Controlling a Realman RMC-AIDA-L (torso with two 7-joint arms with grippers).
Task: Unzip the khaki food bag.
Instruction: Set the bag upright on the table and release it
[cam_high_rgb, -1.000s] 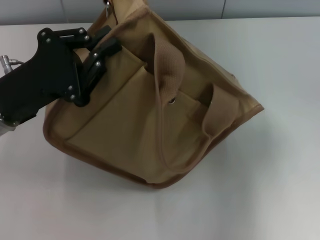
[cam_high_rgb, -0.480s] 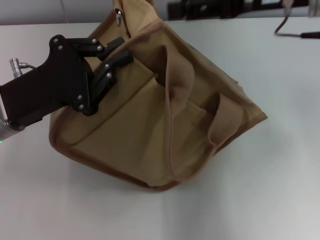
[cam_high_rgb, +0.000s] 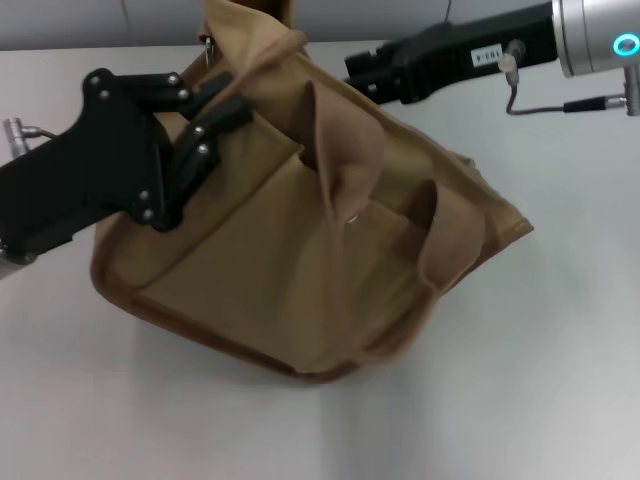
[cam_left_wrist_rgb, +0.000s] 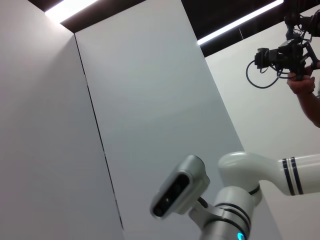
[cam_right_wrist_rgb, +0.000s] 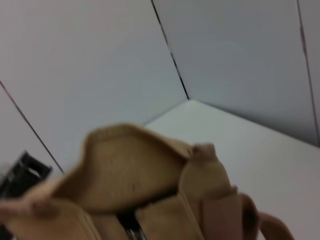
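Observation:
The khaki food bag (cam_high_rgb: 300, 230) lies tilted on the white table (cam_high_rgb: 560, 330), front pocket up, with two wide handles (cam_high_rgb: 340, 140) and a silver snap (cam_high_rgb: 352, 218). A small metal ring (cam_high_rgb: 205, 42) hangs at its raised top end. My left gripper (cam_high_rgb: 212, 102) is shut on the bag's upper left edge and holds that end up. My right gripper (cam_high_rgb: 362, 72) reaches in from the upper right, just behind the bag's top edge. The right wrist view shows the bag's raised end (cam_right_wrist_rgb: 130, 175) close up. The left wrist view shows no bag.
A grey wall (cam_high_rgb: 100, 20) runs along the table's far edge. The right arm's cable (cam_high_rgb: 560, 105) hangs above the far right of the table. The left wrist view shows wall panels, my right arm (cam_left_wrist_rgb: 235, 210) and a person's camera (cam_left_wrist_rgb: 285, 50).
My right arm has come in from the upper right to the bag's top edge. My left gripper and the bag end it holds have shifted slightly left.

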